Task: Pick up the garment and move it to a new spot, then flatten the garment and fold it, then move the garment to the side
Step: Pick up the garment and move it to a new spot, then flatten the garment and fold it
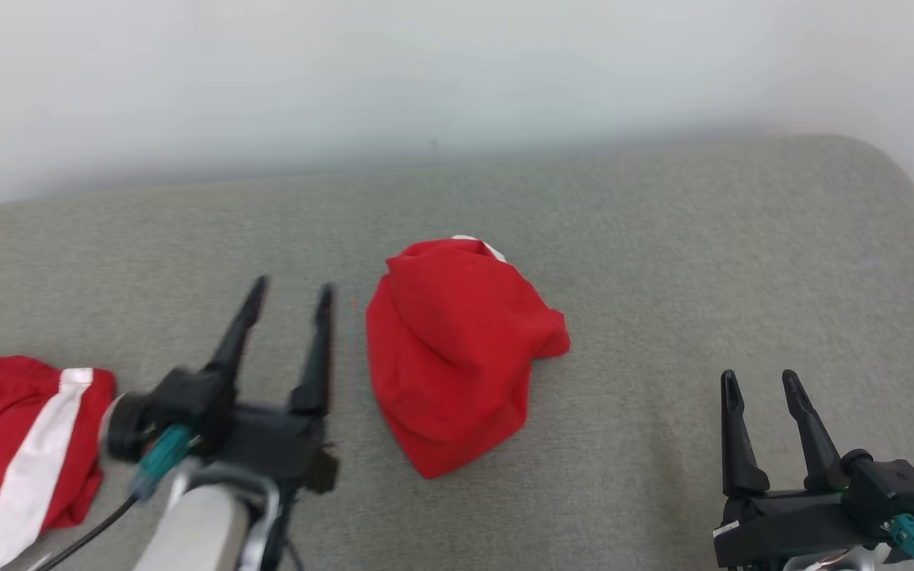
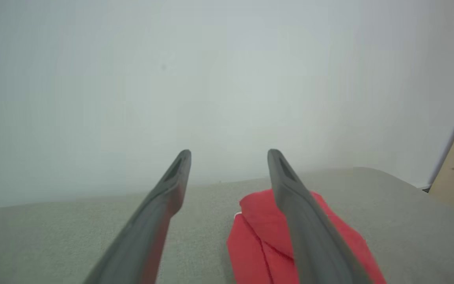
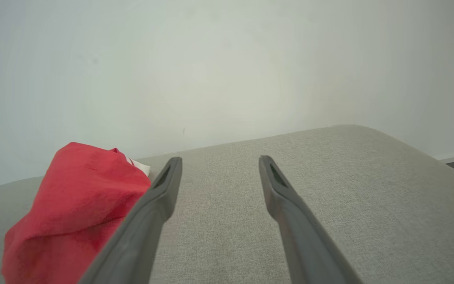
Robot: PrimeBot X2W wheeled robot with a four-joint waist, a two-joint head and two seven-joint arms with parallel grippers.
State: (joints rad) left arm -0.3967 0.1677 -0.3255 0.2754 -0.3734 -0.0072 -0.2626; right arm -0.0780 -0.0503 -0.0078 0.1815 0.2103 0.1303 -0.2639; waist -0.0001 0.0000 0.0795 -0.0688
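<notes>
Red garment [image 1: 457,349] sits in a crumpled lump on the grey cushion [image 1: 663,238], a bit of white trim poking out at its far end; it is not flat, not folded, and nothing is touching it. L gripper [image 1: 293,284] hovers just left of the garment, jaws spread, nothing between them. In the left wrist view the L gripper [image 2: 229,152] looks out over the garment [image 2: 258,225], w/ the lump behind its right-hand finger, so it's close beside it but has no grip on it. R gripper [image 1: 758,374] is well to the right of the garment and nearer the robot, also spread wide and empty. The right wrist view shows the R gripper [image 3: 220,158] over bare cushion, w/ the garment [image 3: 73,197] off to the left of its fingers. A 2nd piece, red w/ white stripe [image 1: 13,444], lies well left of the garment at the frame edge; can't tell if it's part of the job. Progress, as a guess: early. The lump lying free next to an empty L gripper fits w/ either the end of step 1 (relocating) or a pickup not yet made; pics alone don't say which. Left to do either way: spread it flat, prob. w/ both arms on opposite edges, then fold, then shift it to the side.
</notes>
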